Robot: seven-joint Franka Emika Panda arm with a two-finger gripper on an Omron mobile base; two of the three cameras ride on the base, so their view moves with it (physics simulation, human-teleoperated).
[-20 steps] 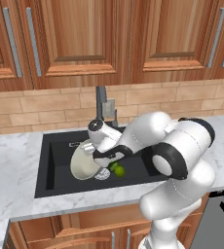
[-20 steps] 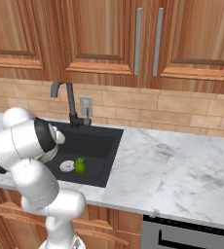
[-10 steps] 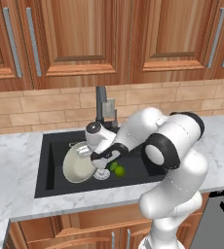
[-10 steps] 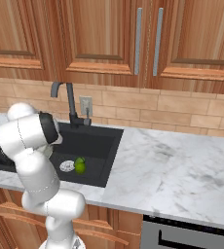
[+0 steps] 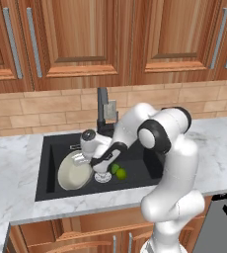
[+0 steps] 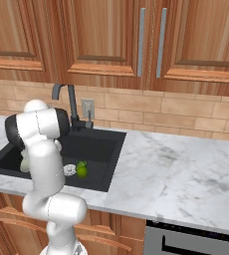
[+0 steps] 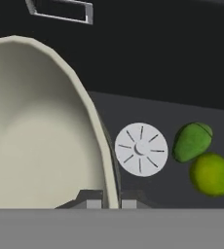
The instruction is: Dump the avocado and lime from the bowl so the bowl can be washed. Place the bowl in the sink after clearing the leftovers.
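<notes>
The pale bowl (image 5: 74, 173) hangs tilted from my gripper over the black sink (image 5: 51, 153), left of the silver drain (image 5: 103, 177), with its hollow facing up and to the front. My gripper (image 5: 93, 163) is shut on the bowl's right rim; in the hand view the rim (image 7: 110, 192) runs between my two fingertips (image 7: 88, 199). The bowl (image 7: 36, 136) holds nothing. The dark green avocado (image 7: 192, 141) and the brighter lime (image 7: 212, 174) lie touching on the sink floor just right of the drain (image 7: 141, 149). From the left base they show as avocado (image 5: 114, 168) and lime (image 5: 121, 174).
A tall black faucet (image 5: 102, 111) rises behind the sink, close to my forearm. Marble counter (image 6: 176, 169) stretches to the right and a strip of it (image 5: 12, 163) lies to the left. A dark appliance front (image 6: 196, 244) sits below the counter at right.
The bowl in my grip has moved left and down over the sink and tipped from nearly upright to a flatter lean. The fruits have stayed beside the drain.
</notes>
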